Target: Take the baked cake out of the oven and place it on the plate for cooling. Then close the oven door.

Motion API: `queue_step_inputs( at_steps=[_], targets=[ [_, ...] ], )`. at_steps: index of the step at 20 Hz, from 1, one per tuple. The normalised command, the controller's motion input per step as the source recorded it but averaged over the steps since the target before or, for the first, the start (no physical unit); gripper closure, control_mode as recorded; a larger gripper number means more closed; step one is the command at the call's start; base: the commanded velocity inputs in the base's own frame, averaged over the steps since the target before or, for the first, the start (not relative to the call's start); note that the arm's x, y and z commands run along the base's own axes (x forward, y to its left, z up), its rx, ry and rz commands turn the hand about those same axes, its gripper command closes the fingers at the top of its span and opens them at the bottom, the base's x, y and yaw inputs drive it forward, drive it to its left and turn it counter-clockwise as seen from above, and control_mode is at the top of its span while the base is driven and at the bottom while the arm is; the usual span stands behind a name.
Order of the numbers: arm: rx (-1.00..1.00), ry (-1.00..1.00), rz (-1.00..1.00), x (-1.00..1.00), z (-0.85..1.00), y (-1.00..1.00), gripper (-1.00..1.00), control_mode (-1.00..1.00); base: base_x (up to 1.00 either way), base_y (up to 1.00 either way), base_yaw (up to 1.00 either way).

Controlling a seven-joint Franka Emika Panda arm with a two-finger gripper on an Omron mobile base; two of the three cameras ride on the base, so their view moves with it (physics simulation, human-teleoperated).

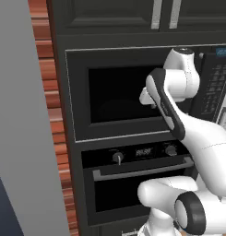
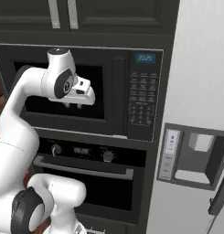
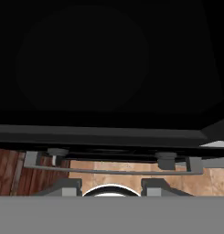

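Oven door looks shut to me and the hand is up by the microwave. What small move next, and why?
Probably lower the gripper toward the oven door's bar handle. The door is closed below the knobs, and the hand hangs in front of the microwave window, well above that handle.

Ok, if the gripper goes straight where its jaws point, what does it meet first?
The gripper points down and in toward the microwave; probably the lower part of the microwave door first, depth unclear.
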Motion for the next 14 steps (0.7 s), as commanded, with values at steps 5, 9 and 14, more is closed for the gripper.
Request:
queue_step_inputs(
  at_steps=[5,9,14],
  targets=[
    [0.0,0.0,0.0,0.0,0.0,0.0,-1.0,1.0,-0.14,0.0,0.0],
    [0.0,0.0,0.0,0.0,0.0,0.0,-1.0,1.0,-1.0,-0.32,0.0],
    [0.0,0.0,0.0,0.0,0.0,0.0,-1.0,1.0,-0.38,-0.75,0.22]
  ],
)
